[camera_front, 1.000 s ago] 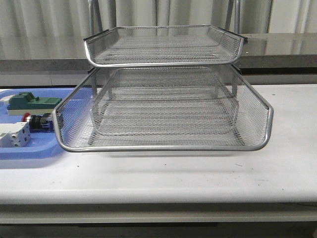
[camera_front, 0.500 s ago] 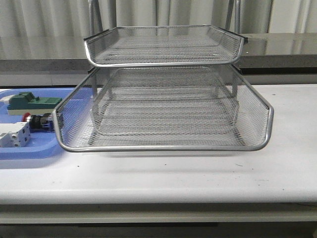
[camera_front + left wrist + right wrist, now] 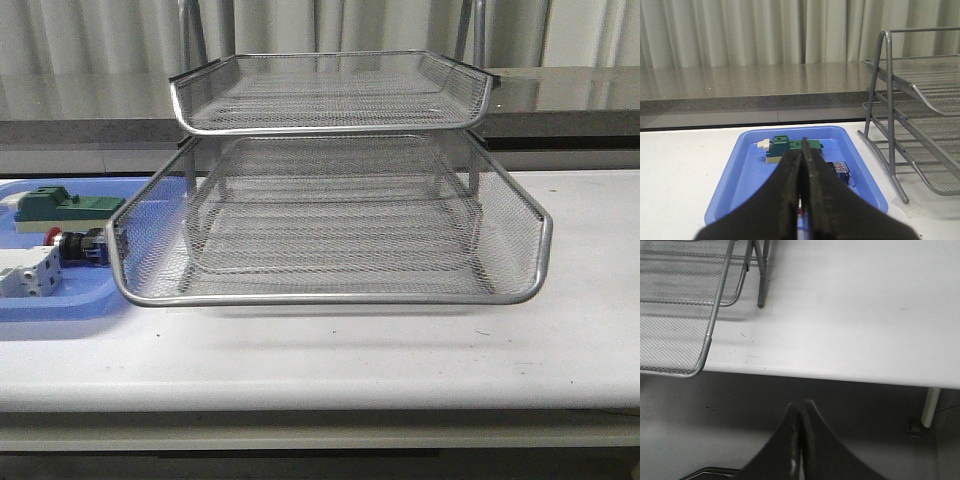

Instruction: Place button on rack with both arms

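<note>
The button (image 3: 78, 246) lies on its side in the blue tray (image 3: 60, 305) at the left of the front view, red cap to the left. The left wrist view shows only its blue rear block (image 3: 840, 169). The silver wire-mesh rack (image 3: 330, 215) stands mid-table, its lower tray pulled forward. It also shows in the left wrist view (image 3: 912, 115) and the right wrist view (image 3: 685, 305). My left gripper (image 3: 802, 150) is shut and empty, above the tray's near side. My right gripper (image 3: 801, 407) is shut and empty, off the table's front edge. Neither arm shows in the front view.
A green block (image 3: 65, 207) and a white terminal block (image 3: 28, 272) lie in the blue tray beside the button. A grey counter (image 3: 560, 95) and curtains run behind the table. The rack's legs (image 3: 877, 95) stand close to the tray's side.
</note>
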Robot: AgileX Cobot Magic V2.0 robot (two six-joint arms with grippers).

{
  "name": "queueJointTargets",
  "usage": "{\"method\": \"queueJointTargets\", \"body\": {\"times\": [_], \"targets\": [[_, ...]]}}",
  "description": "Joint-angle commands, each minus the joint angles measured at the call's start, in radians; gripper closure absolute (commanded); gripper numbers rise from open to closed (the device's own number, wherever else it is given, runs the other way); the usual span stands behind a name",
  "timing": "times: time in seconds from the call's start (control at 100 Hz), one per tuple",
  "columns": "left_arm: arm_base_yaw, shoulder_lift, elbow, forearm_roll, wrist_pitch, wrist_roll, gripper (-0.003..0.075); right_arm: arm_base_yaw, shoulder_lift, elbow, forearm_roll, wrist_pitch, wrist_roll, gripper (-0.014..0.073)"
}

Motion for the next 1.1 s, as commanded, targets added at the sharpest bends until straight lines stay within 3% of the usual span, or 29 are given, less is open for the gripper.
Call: {"method": "queueJointTargets", "body": {"times": [0.0, 0.4, 0.61, 0.82, 1.09], "targets": [[0.004, -0.032, 0.045, -0.007, -0.080, -0.006, 0.0740, -0.001, 0.000, -0.034, -0.008, -0.051, -0.003, 0.0664], [0.004, -0.032, 0.045, -0.007, -0.082, -0.006, 0.0740, -0.001, 0.000, -0.034, -0.007, -0.051, -0.003, 0.0664], [0.004, -0.028, 0.021, -0.049, -0.154, -0.006, 0.0740, -0.001, 0.000, -0.034, -0.007, -0.051, -0.003, 0.0664], [0.004, 0.099, -0.146, -0.215, 0.027, -0.006, 0.0740, -0.001, 0.000, -0.034, -0.007, -0.051, -0.003, 0.0664], [0.004, 0.518, -0.511, -0.132, 0.248, -0.004, 0.0740, -0.001, 0.000, -0.034, -0.007, -0.051, -0.003, 0.0664]]}}
